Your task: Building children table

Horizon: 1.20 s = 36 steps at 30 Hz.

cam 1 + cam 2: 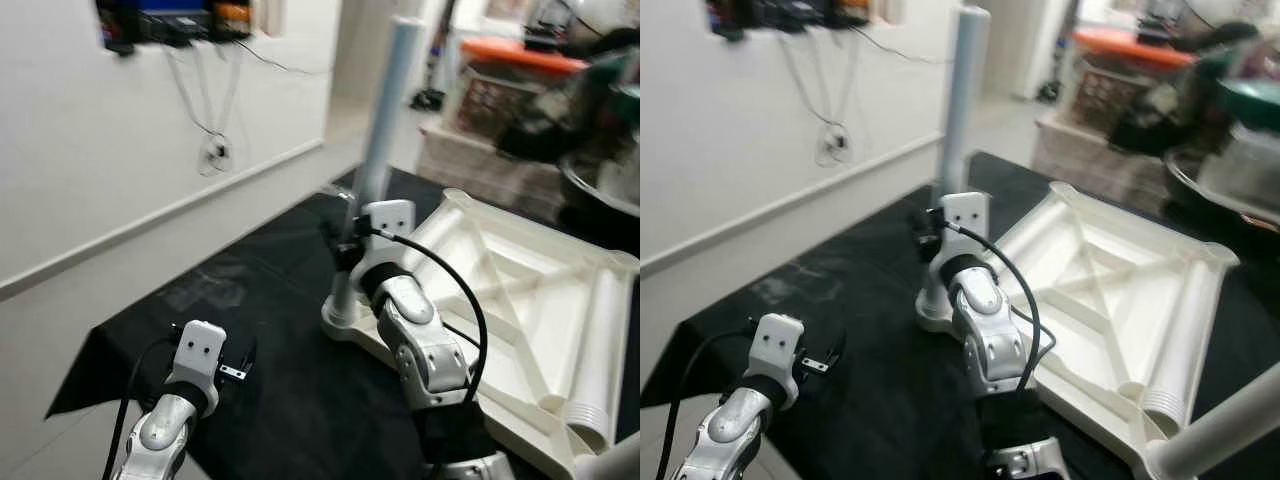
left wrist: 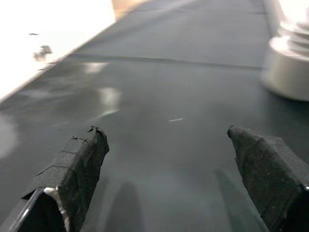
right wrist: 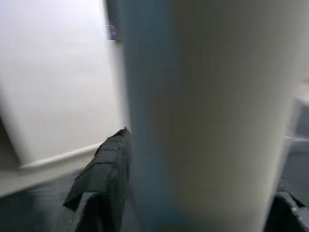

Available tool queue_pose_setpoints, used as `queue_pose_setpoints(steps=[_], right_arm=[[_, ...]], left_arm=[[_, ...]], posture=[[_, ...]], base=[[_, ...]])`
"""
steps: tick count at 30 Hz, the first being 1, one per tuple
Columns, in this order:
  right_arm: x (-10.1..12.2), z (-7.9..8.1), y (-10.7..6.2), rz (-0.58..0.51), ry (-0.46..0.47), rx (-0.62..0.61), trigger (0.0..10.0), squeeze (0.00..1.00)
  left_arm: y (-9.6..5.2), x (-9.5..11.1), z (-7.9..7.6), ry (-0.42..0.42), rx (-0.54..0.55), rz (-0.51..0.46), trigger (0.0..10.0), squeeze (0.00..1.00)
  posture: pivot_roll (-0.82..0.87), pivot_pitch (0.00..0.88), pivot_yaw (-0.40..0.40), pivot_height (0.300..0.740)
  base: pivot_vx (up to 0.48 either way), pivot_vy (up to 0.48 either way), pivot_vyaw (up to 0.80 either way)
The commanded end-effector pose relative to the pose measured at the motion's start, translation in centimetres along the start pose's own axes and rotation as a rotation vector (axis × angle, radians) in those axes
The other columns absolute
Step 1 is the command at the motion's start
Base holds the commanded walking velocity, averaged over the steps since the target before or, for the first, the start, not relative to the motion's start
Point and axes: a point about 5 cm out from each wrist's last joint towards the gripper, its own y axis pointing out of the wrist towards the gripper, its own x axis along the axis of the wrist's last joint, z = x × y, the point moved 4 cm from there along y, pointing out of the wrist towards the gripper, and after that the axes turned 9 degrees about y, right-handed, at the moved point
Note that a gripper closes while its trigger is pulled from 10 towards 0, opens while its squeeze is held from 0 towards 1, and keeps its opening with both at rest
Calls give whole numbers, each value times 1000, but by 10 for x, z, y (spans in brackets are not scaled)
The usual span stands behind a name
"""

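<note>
Right hand (image 1: 345, 240), head views: raised to the lower part of the upright table leg (image 1: 385, 130); its black fingers sit at either side of the tube, largely hidden behind the white wrist block.
Left hand (image 1: 240, 358), head views: low and near the front edge of the black mat (image 1: 270, 290), well apart from the table parts; fingers mostly hidden behind its own wrist.
Tabletop (image 1: 520, 290), head views: white, lying upside down on the mat with ribbed underside up; the upright leg stands in its near-left corner socket.
Other legs, head views: one lies along the tabletop's right side (image 1: 592, 350); another pale tube (image 1: 1225, 425) crosses the lower right corner, cut off by the frame.
Surroundings, head views: white wall (image 1: 120, 150) to the left with dangling cables; blurred clutter behind, hard to make out.
Left hand (image 2: 169, 179), left wrist view: two taped fingers (image 2: 72, 169) spread wide, nothing between them, hovering over the dark mat (image 2: 169, 87).
Socket base (image 2: 289, 63), left wrist view: white, threaded, cut off at the edge.
Right hand (image 3: 193, 193), right wrist view: fingers (image 3: 106, 179) pinching the pale leg (image 3: 212, 106), one finger at each side; the far finger is barely visible at the corner.
Leg, right wrist view: blurred, very near the lens.
</note>
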Motion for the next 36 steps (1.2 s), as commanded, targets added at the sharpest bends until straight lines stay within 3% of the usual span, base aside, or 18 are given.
queue_pose_setpoints(steps=[1, 8, 9, 10, 12, 13, 14, 15, 17, 18, 22, 23, 25, 26, 27, 31, 32, 36], right_arm=[[14, 37, 3, 4, 59, 394, 10000, 0], [-12, 68, -11, 150, -3, 771, 10000, 0], [-15, 73, -13, 163, -1, 795, 3333, 0], [-16, 82, -19, 161, 16, 860, 118, 0], [-18, 84, -17, 146, 23, 828, 0, 0], [-18, 84, -17, 146, 23, 828, 0, 0], [-23, 64, 6, 111, -55, 535, 0, 0], [-23, 64, 6, 111, -55, 535, 0, 0], [-24, 24, 21, 81, -126, 150, 0, 0], [-24, 24, 21, 81, -126, 150, 0, 0], [-21, -49, -7, 51, -155, -454, 0, 0], [-20, -48, -13, 42, -157, -473, 4667, 0], [-20, -48, -13, 42, -157, -473, 4667, 0], [-20, -43, -17, 40, -159, -461, 8706, 0], [-17, -28, -15, 19, -159, -370, 10000, 0], [-14, 5, -7, -3, -71, -87, 10000, 0], [-9, 5, -5, -20, -51, -36, 10000, 1000], [4, 6, 11, -20, -60, 78, 10000, 1000]], left_arm=[[0, -4, -3, -5, -6, 9, 10000, 0], [2, -1, -1, -4, -5, -1, 10000, 0], [2, 0, -1, -4, -6, -2, 10000, 0], [1, 0, -1, -3, -8, -2, 10000, 0], [-1, -1, -1, -5, -7, 1, 10000, 0], [-1, -1, -1, -5, -7, 1, 10000, 0], [-6, -5, -1, -5, -3, 13, 10000, 0], [-6, -5, -1, -5, -3, 13, 10000, 0], [-8, -8, -3, -5, -4, 20, 10000, 0], [-8, -8, -3, -5, -4, 20, 10000, 0], [-6, -7, -4, -8, -8, 21, 10000, 0], [-5, -6, -5, -8, -11, 20, 10000, 0], [-5, -6, -5, -8, -11, 20, 10000, 0], [-4, -6, -5, -8, -13, 18, 10000, 0], [-3, -5, -6, -8, -17, 17, 10000, 0], [-2, -5, -6, -8, -22, 15, 10000, 0], [-2, -5, -6, -8, -22, 15, 10000, 0], [-3, -4, -5, -7, -18, 13, 10000, 0]], posture=[[93, 0, -106, 740], [111, 0, -118, 740], [112, 0, -118, 740], [116, 0, -120, 740], [115, 0, -119, 740], [115, 0, -119, 740], [111, 0, -115, 740], [111, 0, -115, 740], [108, 0, -114, 740], [108, 0, -114, 740], [92, 0, -102, 740], [92, 0, -102, 740], [92, 0, -102, 740], [86, 0, -98, 740], [81, 0, -94, 740], [82, 0, -95, 740], [89, 0, -99, 740], [100, 0, -110, 740]], base=[[0, 0, 0], [0, 0, 0], [0, 0, 0], [0, 0, 0], [0, 0, 0], [0, 0, 0], [0, 0, 0], [0, 0, 0], [0, 0, 0], [0, 0, 0], [0, 0, 0], [0, 0, 0], [0, 0, 0], [0, 0, 0], [0, 0, 0], [0, 0, 0], [0, 0, 0], [0, 0, 0]])
